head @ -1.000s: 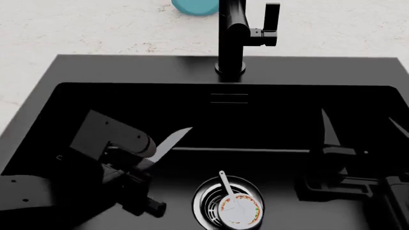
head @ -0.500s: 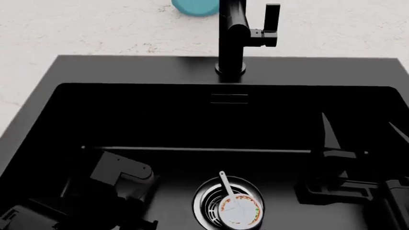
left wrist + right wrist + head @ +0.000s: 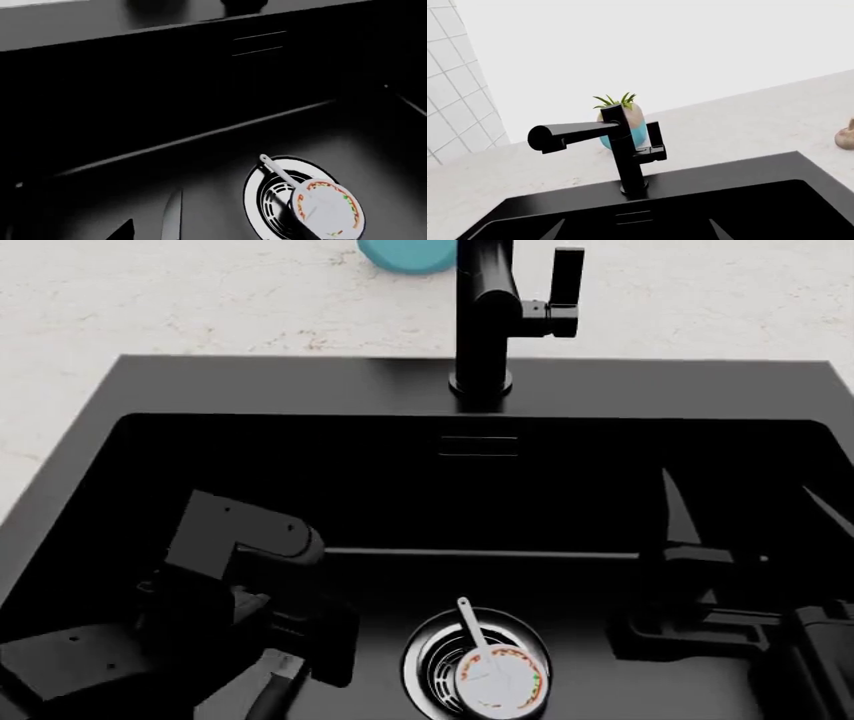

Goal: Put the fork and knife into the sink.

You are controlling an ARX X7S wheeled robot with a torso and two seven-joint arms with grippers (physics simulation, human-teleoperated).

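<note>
Low inside the sink (image 3: 280, 390), the knife (image 3: 172, 217) lies beside the drain (image 3: 441, 665), left gripper open above it; right gripper (image 3: 741, 500) spread wide, holding nothing.

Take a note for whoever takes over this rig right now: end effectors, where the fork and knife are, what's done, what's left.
Left end effector: raised above the knife; open, empty.
Right end effector: open, empty, over the basin's right side.
Knife: lying on the basin floor, beside the drain.
Fork: not visible in any view; only a white disc with a thin stem lies on the drain.
Done: knife is down in the sink.
Left: locate the fork.
</note>
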